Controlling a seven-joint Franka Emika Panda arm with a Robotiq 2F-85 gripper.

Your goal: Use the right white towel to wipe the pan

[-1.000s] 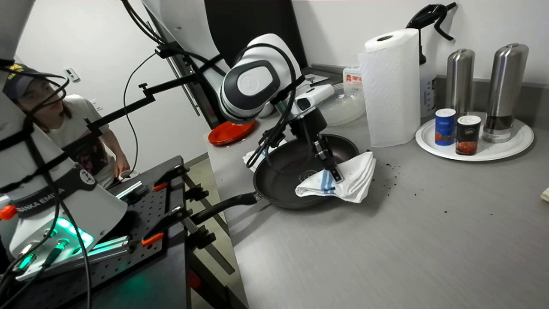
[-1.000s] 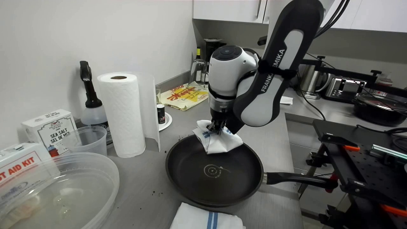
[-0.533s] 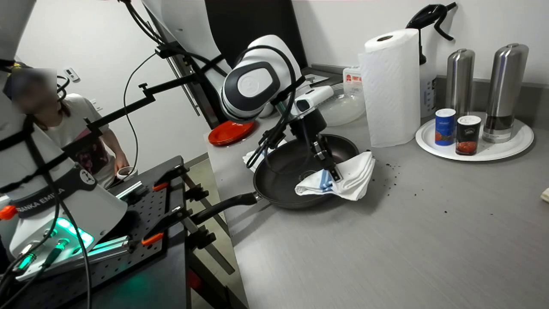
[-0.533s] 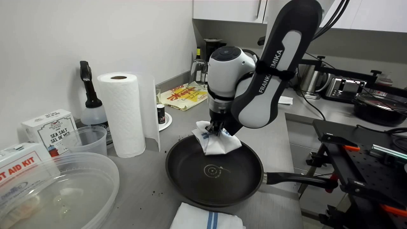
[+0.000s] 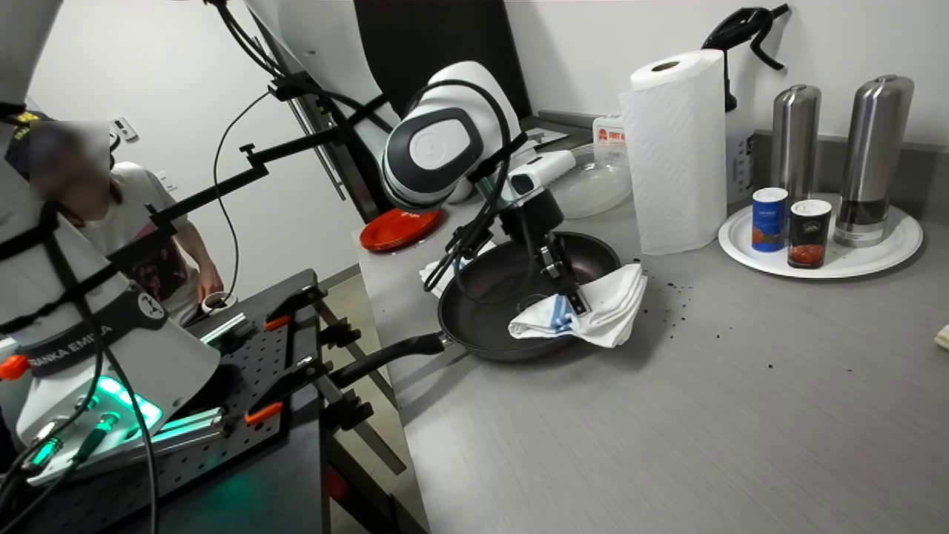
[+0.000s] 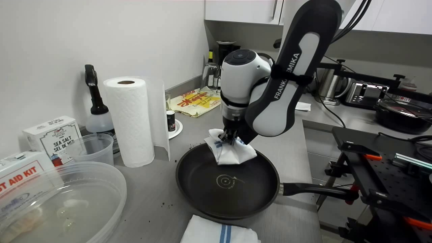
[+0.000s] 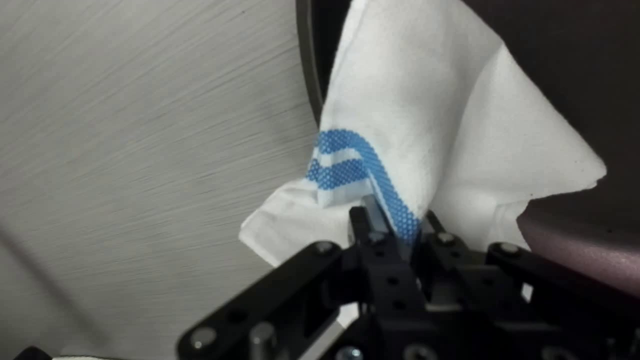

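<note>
The black two-fingered gripper [image 7: 396,225] pinches the soft white blue-striped cloth towel [image 7: 410,85] partly over the round black frying pan [image 6: 216,200]; pushing hard near the pan's edge could tip or slide it (the long black handle [image 6: 320,190] pokes past the grey counter [image 5: 667,415]).

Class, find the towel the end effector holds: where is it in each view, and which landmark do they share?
In an exterior view: the towel is lower right of centre.
In an exterior view: the towel is just below centre.
Wrist view: the towel fills the middle, reaching the top edge.
Shared landmark: the pan, its rim crossed by the towel.
</note>
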